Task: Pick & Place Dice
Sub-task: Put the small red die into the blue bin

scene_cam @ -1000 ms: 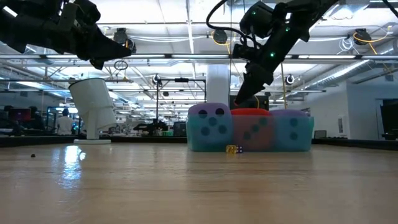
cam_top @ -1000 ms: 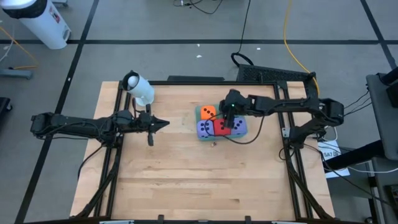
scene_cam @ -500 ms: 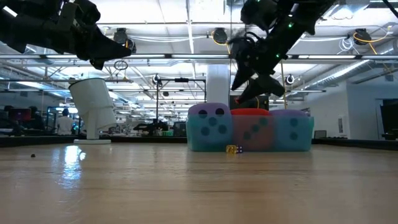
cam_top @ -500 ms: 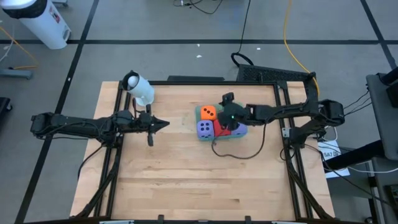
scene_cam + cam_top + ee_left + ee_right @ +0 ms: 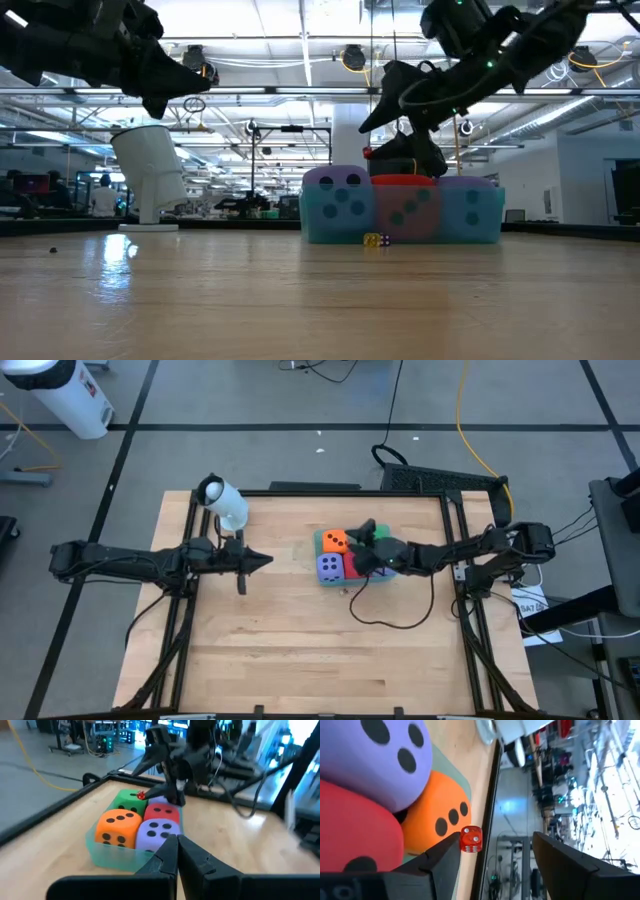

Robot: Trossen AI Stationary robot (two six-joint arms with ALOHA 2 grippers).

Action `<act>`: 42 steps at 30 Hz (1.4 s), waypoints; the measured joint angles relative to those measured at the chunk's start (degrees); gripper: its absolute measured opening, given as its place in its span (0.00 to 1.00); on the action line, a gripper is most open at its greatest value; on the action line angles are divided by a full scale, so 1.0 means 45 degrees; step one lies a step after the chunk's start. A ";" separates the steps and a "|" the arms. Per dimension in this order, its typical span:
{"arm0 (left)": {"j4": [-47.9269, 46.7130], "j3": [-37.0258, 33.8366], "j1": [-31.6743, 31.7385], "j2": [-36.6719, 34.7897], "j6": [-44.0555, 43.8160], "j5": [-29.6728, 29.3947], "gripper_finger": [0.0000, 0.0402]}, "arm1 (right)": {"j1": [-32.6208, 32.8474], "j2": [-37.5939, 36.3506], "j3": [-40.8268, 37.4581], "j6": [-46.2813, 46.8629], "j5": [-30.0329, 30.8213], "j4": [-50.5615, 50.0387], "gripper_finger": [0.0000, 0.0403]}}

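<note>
My left gripper [image 5: 262,560] hangs over the table's 9 o'clock side, its claw pressed together and pointing to 3 o'clock. A white cup [image 5: 222,501] is tipped just beside it, at 11 o'clock from it. The big dice [image 5: 135,822] sit packed in a green tray [image 5: 319,540] near the middle; the tray's long side runs from 9 to 3 o'clock. My right gripper [image 5: 495,845] hangs over them, its claw spread wide. A tiny red die [image 5: 470,839] is right at one fingertip.
</note>
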 joint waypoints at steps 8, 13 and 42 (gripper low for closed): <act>0.2172 0.0005 -0.0172 0.2083 -0.1779 0.0667 0.01 | 0.0039 0.0000 -0.1090 -0.0007 -0.1329 0.2722 0.58; 0.3836 0.0976 -0.0326 0.4367 -0.1774 0.0895 0.01 | 0.0034 0.0000 -0.1376 0.0108 -0.2051 0.3766 0.58; 0.6299 0.7337 0.0709 1.2949 -0.4454 0.3624 0.00 | 0.0617 -0.0005 -0.1441 0.0469 -0.0250 0.3834 0.57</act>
